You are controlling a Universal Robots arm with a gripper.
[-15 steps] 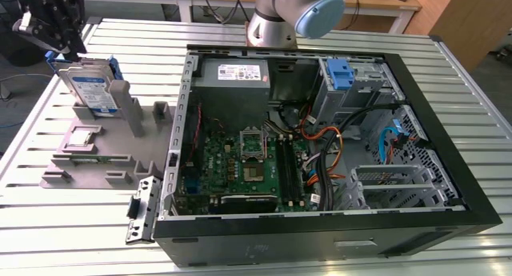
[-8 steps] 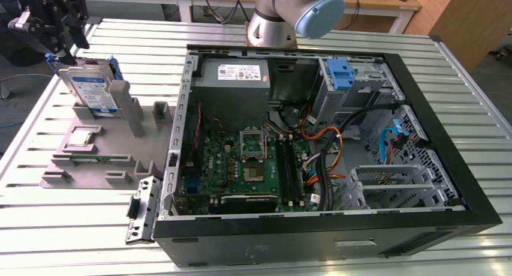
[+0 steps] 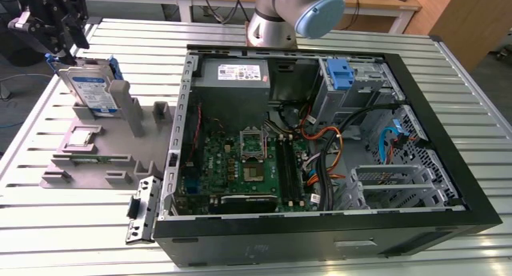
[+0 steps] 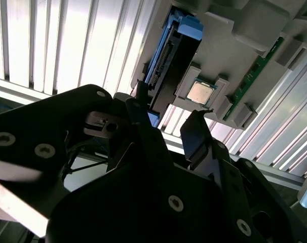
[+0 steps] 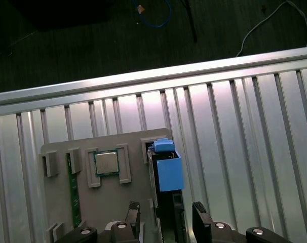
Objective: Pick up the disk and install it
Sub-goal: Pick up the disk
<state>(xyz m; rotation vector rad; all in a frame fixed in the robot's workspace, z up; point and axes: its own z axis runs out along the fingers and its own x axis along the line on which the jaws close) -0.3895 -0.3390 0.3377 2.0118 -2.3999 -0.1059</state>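
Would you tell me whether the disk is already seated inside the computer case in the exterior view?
No, the disk stands upright in the grey holder, outside the computer case.

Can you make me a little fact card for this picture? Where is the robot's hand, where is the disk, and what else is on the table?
gripper: open, above the disk, one finger on each side of it
disk: standing upright in the grey holder, not picked up yet
grey holder: on the metal table, at the exterior view's left of the computer case
also in the holder: a square chip and a green memory stick
computer case: lying open, its parts showing
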